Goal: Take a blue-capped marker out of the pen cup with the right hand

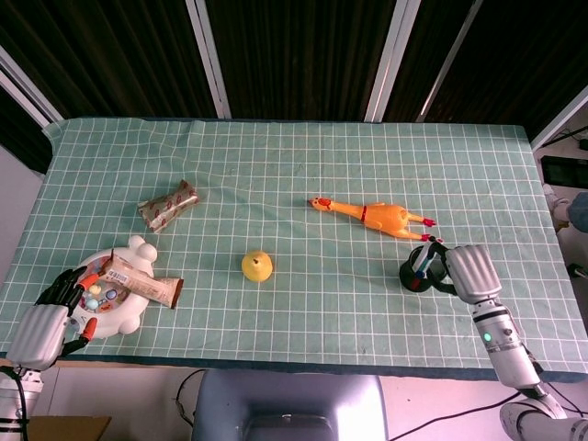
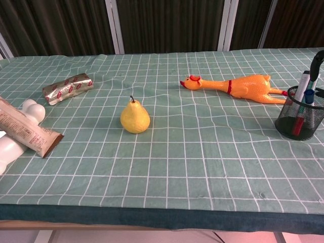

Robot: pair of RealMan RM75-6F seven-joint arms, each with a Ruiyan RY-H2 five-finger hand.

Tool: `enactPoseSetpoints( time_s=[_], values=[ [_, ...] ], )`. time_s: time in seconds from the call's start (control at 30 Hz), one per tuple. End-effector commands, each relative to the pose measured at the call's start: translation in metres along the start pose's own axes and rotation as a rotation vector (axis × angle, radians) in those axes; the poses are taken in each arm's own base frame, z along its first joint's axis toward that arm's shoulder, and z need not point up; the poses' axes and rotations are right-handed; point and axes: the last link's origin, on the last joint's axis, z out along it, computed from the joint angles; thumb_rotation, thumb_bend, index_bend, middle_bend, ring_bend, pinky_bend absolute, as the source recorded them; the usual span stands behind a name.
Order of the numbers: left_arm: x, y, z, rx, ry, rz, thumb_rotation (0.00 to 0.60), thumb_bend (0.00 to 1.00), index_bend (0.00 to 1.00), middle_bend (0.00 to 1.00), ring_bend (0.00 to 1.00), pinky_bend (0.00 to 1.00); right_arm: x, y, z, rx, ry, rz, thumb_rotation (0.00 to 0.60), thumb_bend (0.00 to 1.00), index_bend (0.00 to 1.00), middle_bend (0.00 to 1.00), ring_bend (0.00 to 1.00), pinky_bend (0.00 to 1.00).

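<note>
The black mesh pen cup (image 1: pixel 413 275) (image 2: pixel 298 121) stands at the right of the table, just in front of the rubber chicken's tail. Several markers stick out of it, one of them with a blue cap (image 2: pixel 309 96) (image 1: pixel 421 272). My right hand (image 1: pixel 467 270) is right beside the cup on its right, back of the hand up, fingers reaching over the rim. In the chest view one dark finger (image 2: pixel 317 59) hovers above the marker tips. It holds nothing that I can see. My left hand (image 1: pixel 39 329) rests open at the front left edge.
A yellow rubber chicken (image 1: pixel 375 216) lies just behind the cup. A yellow pear (image 1: pixel 256 266) sits mid-table. At the left are a foil snack bar (image 1: pixel 169 206) and a white tray (image 1: pixel 126 322) with a brown wrapper (image 1: pixel 145 281) across it.
</note>
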Motion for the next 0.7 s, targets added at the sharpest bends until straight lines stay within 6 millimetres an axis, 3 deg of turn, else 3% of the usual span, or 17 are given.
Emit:
enactPoseSetpoints(
  time_s=[0.03, 0.7],
  values=[
    [0.0001, -0.0002, 0.0001, 0.000, 0.000, -0.001, 0.600, 0.43, 0.17, 0.04, 0.00, 0.22, -0.0025, -0.0045, 0.0010, 0.020, -0.012, 0.019, 0.600, 0.45, 0.63, 1.00, 1.00, 1.00],
    [-0.0003, 0.0005, -0.0008, -0.010, -0.001, -0.004, 0.600, 0.43, 0.17, 0.04, 0.00, 0.22, -0.0124, -0.0075, 0.0037, 0.040, -0.057, 0.067, 0.600, 0.48, 0.64, 1.00, 1.00, 1.00]
  ],
)
